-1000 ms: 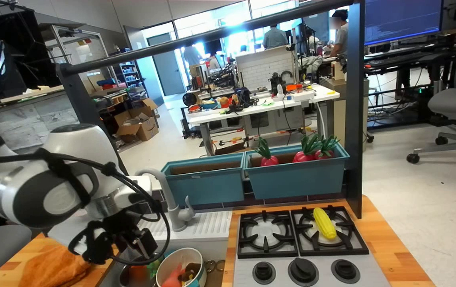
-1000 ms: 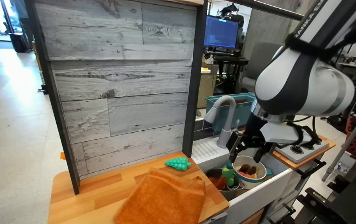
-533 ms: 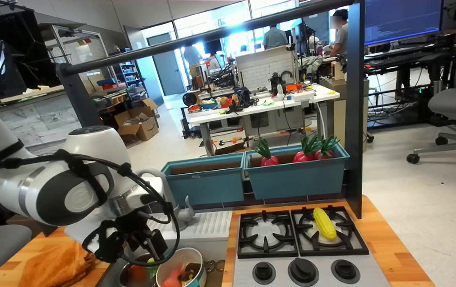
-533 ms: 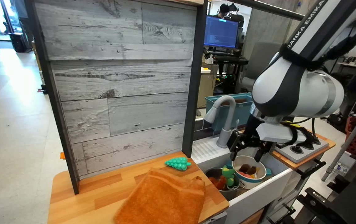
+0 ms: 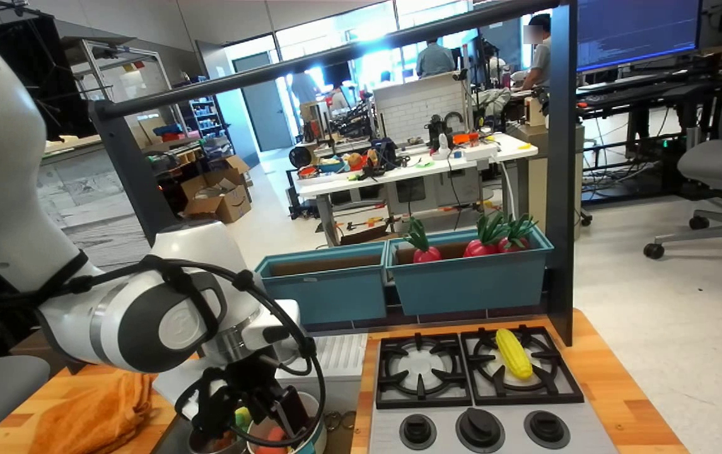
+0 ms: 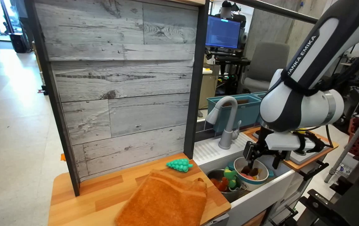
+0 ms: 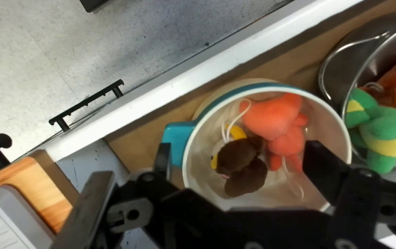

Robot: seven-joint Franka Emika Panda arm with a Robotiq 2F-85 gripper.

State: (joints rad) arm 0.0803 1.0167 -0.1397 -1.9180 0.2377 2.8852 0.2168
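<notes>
Pincer [image 7: 239, 155] shifted above white pot [image 7: 322, 128] | spread wide | inside: coral plush [image 7: 275, 117], brown plush [image 7: 238, 156]

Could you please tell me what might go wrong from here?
The open end effector hangs over the white pot, and in the wrist view one finger overlaps the teal handle, so lowering might bump the pot. The brown plush and orange-pink plush lie close together inside, so closing could catch both. A loose white string beside them might snag.
</notes>
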